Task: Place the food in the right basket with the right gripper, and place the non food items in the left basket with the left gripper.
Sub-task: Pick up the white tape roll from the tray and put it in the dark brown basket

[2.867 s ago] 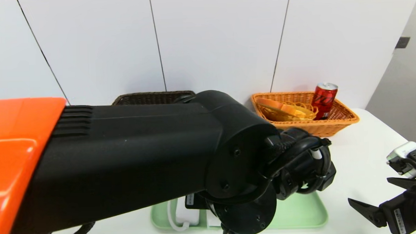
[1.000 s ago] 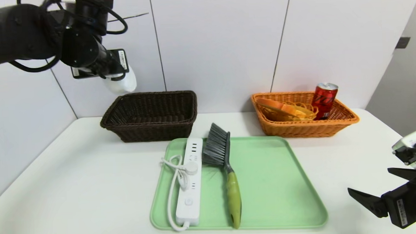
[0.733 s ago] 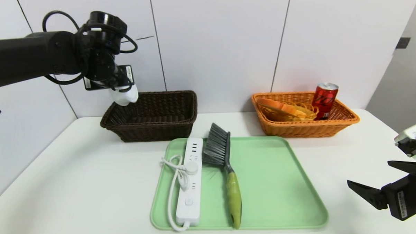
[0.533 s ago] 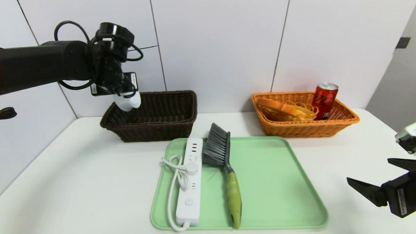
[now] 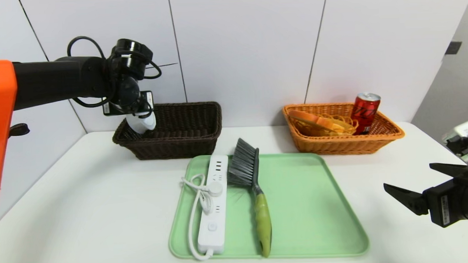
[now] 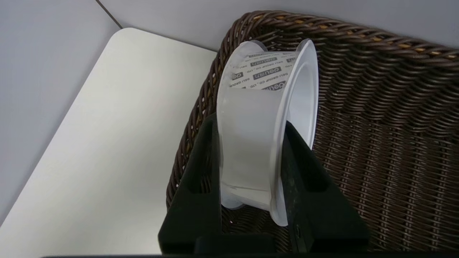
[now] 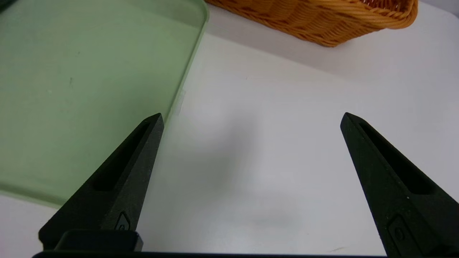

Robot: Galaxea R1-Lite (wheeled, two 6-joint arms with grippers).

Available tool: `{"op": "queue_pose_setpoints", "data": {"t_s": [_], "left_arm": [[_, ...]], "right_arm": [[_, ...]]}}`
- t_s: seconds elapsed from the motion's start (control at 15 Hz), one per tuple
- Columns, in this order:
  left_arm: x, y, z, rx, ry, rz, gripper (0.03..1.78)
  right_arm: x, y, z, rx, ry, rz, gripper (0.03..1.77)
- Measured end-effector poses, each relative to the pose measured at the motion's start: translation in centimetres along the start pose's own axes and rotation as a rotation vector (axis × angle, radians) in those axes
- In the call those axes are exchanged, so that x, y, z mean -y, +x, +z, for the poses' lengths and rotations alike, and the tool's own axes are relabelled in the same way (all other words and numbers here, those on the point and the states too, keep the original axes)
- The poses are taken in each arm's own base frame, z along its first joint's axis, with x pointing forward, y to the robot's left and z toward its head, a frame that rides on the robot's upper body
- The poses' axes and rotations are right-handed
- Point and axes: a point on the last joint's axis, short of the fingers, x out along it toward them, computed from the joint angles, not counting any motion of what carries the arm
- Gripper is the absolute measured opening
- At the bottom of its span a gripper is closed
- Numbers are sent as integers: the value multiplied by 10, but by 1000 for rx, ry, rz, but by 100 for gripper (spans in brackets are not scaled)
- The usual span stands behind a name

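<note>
My left gripper (image 5: 138, 118) is shut on a clear tape roll (image 6: 261, 122), holding it upright just inside the near left corner of the dark brown left basket (image 5: 187, 143). In the head view the tape roll (image 5: 142, 122) hangs at rim height. The orange right basket (image 5: 374, 142) holds a red soda can (image 5: 365, 113) and yellow packaged food (image 5: 321, 124). A white power strip (image 5: 213, 204) and a grey brush with a green handle (image 5: 255, 193) lie on the green tray (image 5: 322, 222). My right gripper (image 5: 413, 187) hovers open over the table, right of the tray.
The white table (image 5: 85, 214) meets a white panelled wall behind both baskets. In the right wrist view the green tray's corner (image 7: 193, 46) and the orange basket's wall (image 7: 322, 25) lie ahead of the open fingers (image 7: 143, 150).
My left arm swung off the tray, rose, then came down and right with the tape roll to the left basket's corner. The right gripper drifted slightly upward.
</note>
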Motion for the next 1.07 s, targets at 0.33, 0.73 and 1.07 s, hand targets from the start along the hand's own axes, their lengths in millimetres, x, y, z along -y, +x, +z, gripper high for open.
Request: {"op": "queue_pose_setpoints", "data": {"t_s": [0.33, 0.73, 1.07], "left_arm": [[-1, 4, -6, -22, 9, 7, 50], [-9, 13, -6, -29, -5, 37, 96], [-13, 2, 2, -6, -34, 13, 132]], "right_arm": [[1, 2, 4, 13, 2, -3, 170], [1, 2, 4, 13, 2, -3, 170], [1, 2, 4, 11, 2, -4, 170]]}}
